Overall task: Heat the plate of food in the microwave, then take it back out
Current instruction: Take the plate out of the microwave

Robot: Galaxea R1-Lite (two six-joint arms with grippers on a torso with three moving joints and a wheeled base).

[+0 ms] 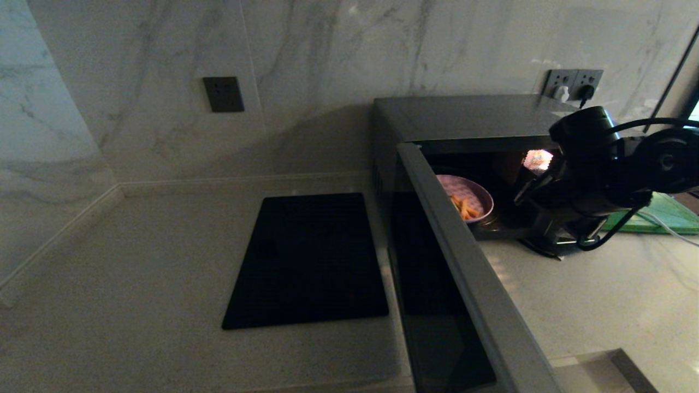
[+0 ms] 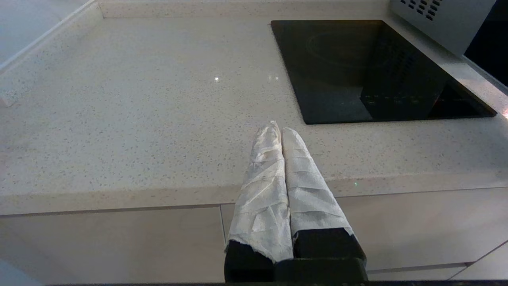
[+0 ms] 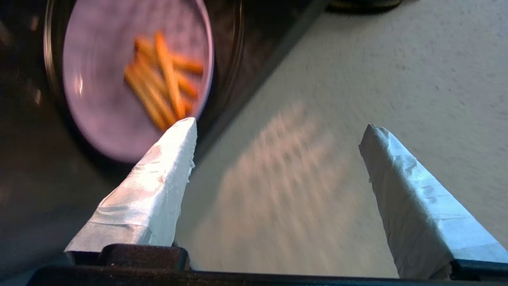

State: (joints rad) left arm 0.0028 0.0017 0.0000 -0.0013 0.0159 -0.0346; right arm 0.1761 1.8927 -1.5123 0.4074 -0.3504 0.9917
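Round, shallow pale lilac plate (image 1: 468, 197) with orange-tan food sticks resting inside the cavity of the large boxy dark grey microwave (image 1: 464, 117), on its floor near the front lip, door swung wide open toward the camera. Right gripper (image 3: 278, 139) just outside the microwave's opening, above the pale speckled stone countertop (image 1: 600, 295), its 2 cloth-wrapped fingers (image 3: 174, 159) spread well apart and gripping nothing; 1 fingertip near the plate's rim, contact not clear. Left gripper (image 2: 281, 131) parked well away from the microwave, beyond the flat black rectangular slab (image 1: 308, 259), over the counter's front edge, wrapped fingers pressed together, empty. Judged step: plate loaded or awaiting removal; impossible to tell which from here. If loaded, next calls for clearing the opening and pushing the door shut; if heated, closing on the rim and drawing out level.
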